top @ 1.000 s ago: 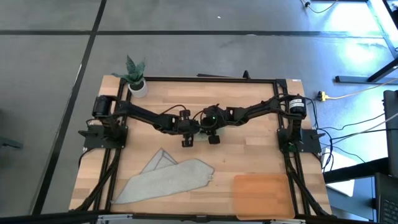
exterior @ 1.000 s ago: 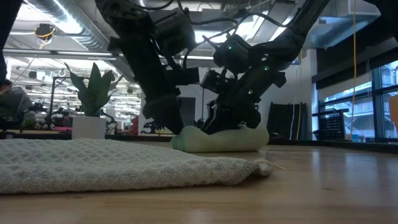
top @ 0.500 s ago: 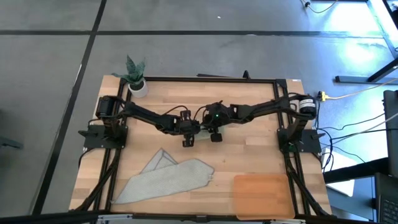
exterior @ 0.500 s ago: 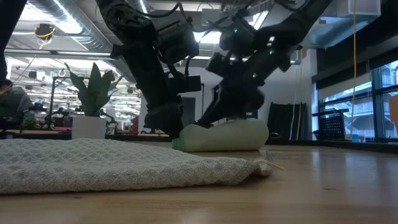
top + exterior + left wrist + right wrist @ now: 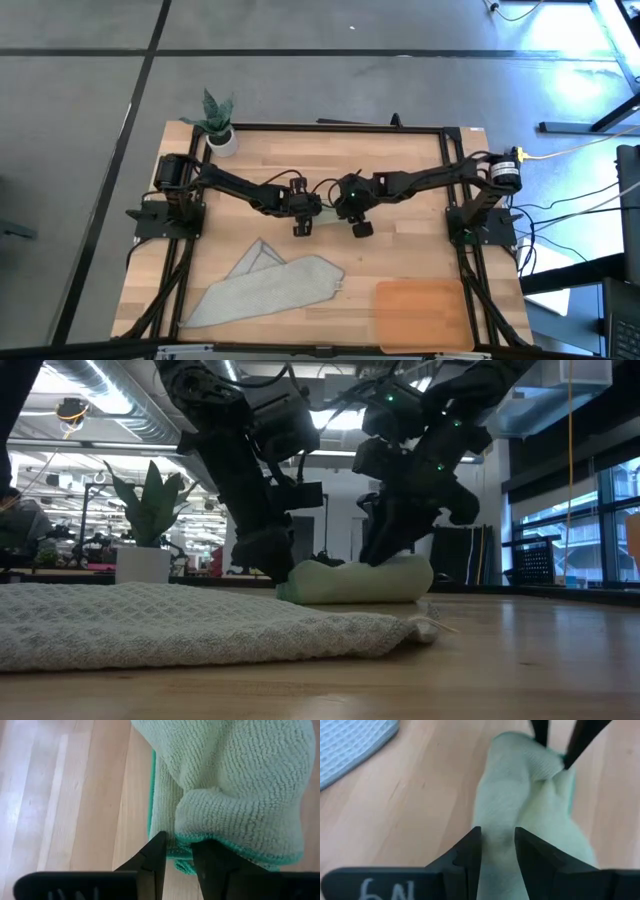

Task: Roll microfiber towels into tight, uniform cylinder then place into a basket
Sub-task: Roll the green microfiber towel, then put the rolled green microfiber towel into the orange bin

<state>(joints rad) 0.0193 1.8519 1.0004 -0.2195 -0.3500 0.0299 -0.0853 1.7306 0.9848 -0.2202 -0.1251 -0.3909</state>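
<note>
The pale green microfiber towel (image 5: pixel 355 582) lies rolled up on the tabletop at mid-table, mostly hidden under both arms in the high view. My left gripper (image 5: pixel 177 865) is shut on the roll's left end (image 5: pixel 290 585). My right gripper (image 5: pixel 495 855) stands over the roll's right half (image 5: pixel 400 572), its fingers a narrow gap apart with towel showing through the gap. The grey towel (image 5: pixel 265 288) lies flat near the table's front edge. The basket (image 5: pixel 422 312), an orange-brown tray, sits at the front right. My left gripper pinches the towel's darker green hemmed edge (image 5: pixel 185 841) between its two fingers at the roll's left end. The fingers slant down from the table's left. The roll rests on the table. My right gripper's fingertips (image 5: pixel 380 557) stand at the roll's top; I cannot tell whether they touch it.
A small potted plant (image 5: pixel 218 122) stands at the table's far left corner. Bare wood lies between the roll and the basket and along the far side.
My right gripper has risen off the green roll, tipped less steeply, and shifted toward the table's right edge. The roll has stayed on the table with its shape unchanged.
</note>
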